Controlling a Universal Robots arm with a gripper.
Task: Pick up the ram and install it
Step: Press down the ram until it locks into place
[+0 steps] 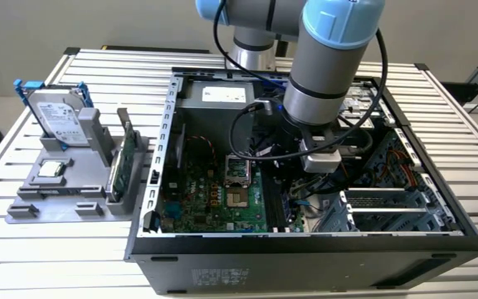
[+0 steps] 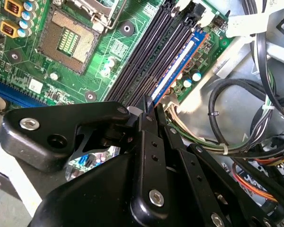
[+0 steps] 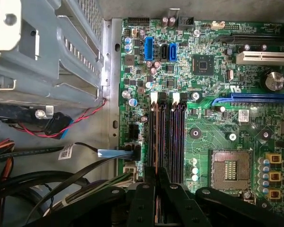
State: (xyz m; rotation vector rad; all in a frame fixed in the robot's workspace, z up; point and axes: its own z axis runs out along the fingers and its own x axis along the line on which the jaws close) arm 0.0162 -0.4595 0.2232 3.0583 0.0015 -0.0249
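Observation:
The ram point(image 2: 177, 66) is a dark blue stick standing in the outermost black slot of the green motherboard point(image 2: 132, 47), beside the cable bundle. In the first wrist view the ram point(image 3: 156, 137) runs along the slot nearest the board's edge, with white latches at its far end. My gripper point(image 2: 147, 105) has black fingers pinched together over the near end of the stick, and in the first wrist view the gripper point(image 3: 157, 171) straddles that same slot. The arm's wrist point(image 1: 320, 156) reaches down into the open computer case point(image 1: 305, 243).
Three neighbouring slots point(image 3: 177, 137) are bare. The CPU socket point(image 3: 229, 165) lies beside them. Cables point(image 2: 236, 123) and a metal drive cage point(image 3: 47, 47) crowd the ram's side. Outside the case, a grey tray point(image 1: 23, 212) holds a hard drive point(image 1: 60, 118) and a green card point(image 1: 121, 162).

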